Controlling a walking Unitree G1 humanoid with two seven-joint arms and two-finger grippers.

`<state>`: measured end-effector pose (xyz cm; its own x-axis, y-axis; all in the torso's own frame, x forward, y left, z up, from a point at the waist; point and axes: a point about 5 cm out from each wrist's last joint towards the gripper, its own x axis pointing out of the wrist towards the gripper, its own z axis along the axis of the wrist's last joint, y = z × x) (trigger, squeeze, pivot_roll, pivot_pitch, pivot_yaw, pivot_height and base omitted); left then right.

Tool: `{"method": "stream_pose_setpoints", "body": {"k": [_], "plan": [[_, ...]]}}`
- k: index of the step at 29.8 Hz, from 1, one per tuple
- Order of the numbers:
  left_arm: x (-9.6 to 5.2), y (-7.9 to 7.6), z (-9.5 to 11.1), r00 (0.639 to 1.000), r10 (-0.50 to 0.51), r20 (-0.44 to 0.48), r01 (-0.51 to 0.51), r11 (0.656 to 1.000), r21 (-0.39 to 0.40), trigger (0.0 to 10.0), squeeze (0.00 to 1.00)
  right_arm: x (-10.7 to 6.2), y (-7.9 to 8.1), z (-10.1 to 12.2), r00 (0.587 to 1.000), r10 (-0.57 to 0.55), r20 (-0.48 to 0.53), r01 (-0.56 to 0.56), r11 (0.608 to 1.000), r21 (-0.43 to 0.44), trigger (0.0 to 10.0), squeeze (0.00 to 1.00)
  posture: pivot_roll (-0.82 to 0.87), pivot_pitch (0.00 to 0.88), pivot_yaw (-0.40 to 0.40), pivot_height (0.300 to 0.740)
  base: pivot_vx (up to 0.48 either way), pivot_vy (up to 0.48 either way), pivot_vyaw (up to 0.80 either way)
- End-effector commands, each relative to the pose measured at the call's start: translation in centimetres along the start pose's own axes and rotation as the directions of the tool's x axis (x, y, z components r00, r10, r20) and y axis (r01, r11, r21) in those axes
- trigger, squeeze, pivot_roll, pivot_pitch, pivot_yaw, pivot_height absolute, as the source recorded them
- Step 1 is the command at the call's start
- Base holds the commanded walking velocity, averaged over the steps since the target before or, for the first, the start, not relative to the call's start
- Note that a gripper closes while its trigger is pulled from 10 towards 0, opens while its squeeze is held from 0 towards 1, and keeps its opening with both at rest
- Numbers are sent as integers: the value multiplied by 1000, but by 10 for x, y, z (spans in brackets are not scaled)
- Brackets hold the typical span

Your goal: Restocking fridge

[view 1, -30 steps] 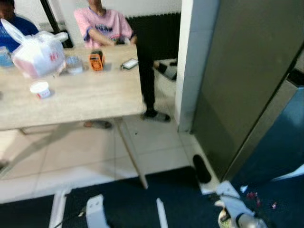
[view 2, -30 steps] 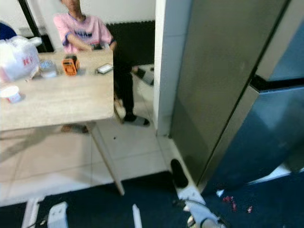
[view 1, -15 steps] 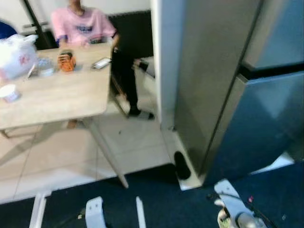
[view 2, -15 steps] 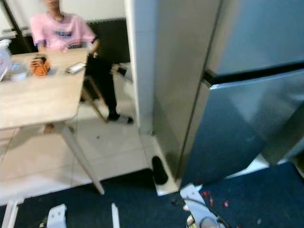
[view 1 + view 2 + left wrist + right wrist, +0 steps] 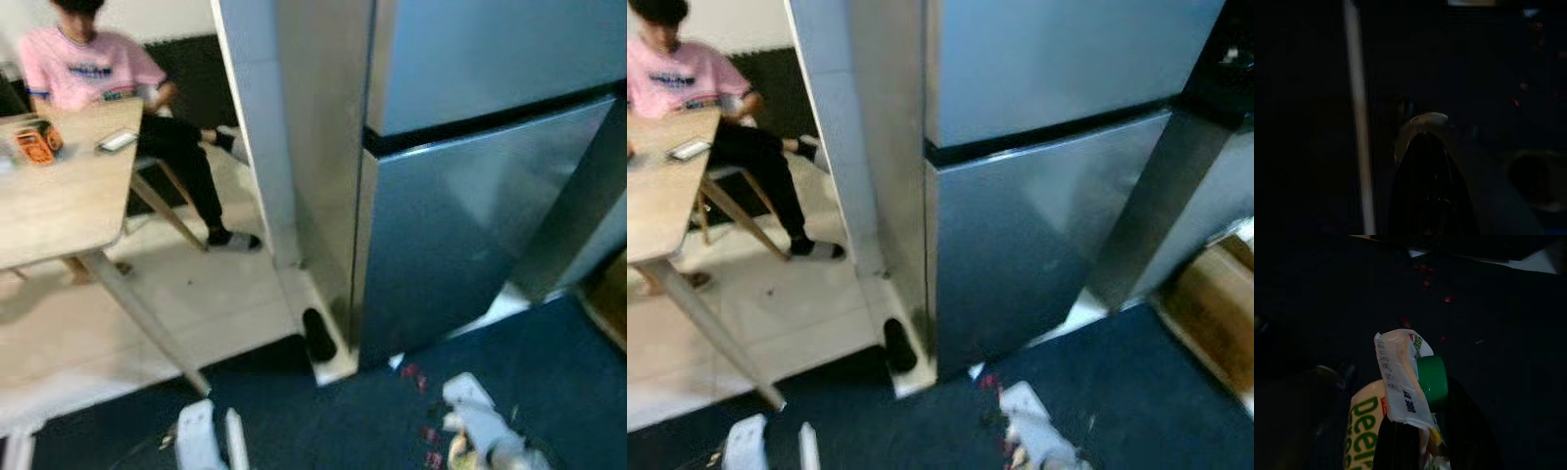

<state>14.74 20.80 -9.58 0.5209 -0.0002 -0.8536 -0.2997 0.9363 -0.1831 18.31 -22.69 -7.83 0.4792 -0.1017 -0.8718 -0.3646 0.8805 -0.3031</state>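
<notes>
Right gripper [image 5: 1415, 440]: I am gripping a white green-capped carton [image 5: 1405, 387], low at my right | left gripper [image 5: 1425, 196]: hanging idle, finger state indiscernible | tall silver two-door fridge [image 5: 470, 196]: standing closed ahead, far right.

Both eye views look forward and steeply down from the robot's head at the steel fridge [image 5: 460, 196], which stands close in front of them. They share the fridge, the white pillar [image 5: 257, 147] beside it, the dark blue carpet [image 5: 372, 431] at its foot, the wooden table [image 5: 49, 206] and a seated person [image 5: 686, 83] beyond the pillar; the right eye view reaches further past the fridge's far side. The left wrist view is very dark and faces down at the carpet. The right wrist view also points down at the carpet, very near a green-capped carton [image 5: 1400, 387].
</notes>
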Motion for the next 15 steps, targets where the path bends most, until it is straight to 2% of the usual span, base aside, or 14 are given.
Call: {"method": "stream_pose_setpoints", "body": {"k": [1,8,11,15], "plan": [[0,0,2,1000,3,9,-3,1000,-14,10000,0,0,2,4,1000,-2,17,2,1000,17,10000,0,-23,0,18,740,0,0,0],[0,0,3,1000,7,15,-6,1000,-26,10000,0,1,2,5,1000,0,16,-1,1000,11,10000,0,-21,0,16,740,0,0,0],[0,-1,3,1000,-7,16,7,1000,-3,10000,0,0,2,4,1000,0,15,0,1000,12,10000,0,-21,0,11,740,0,0,0],[0,-2,2,1000,-9,12,9,1000,4,10000,0,0,1,4,1000,-1,15,1,1000,12,10000,0,-22,0,10,740,0,-466,0]]}}
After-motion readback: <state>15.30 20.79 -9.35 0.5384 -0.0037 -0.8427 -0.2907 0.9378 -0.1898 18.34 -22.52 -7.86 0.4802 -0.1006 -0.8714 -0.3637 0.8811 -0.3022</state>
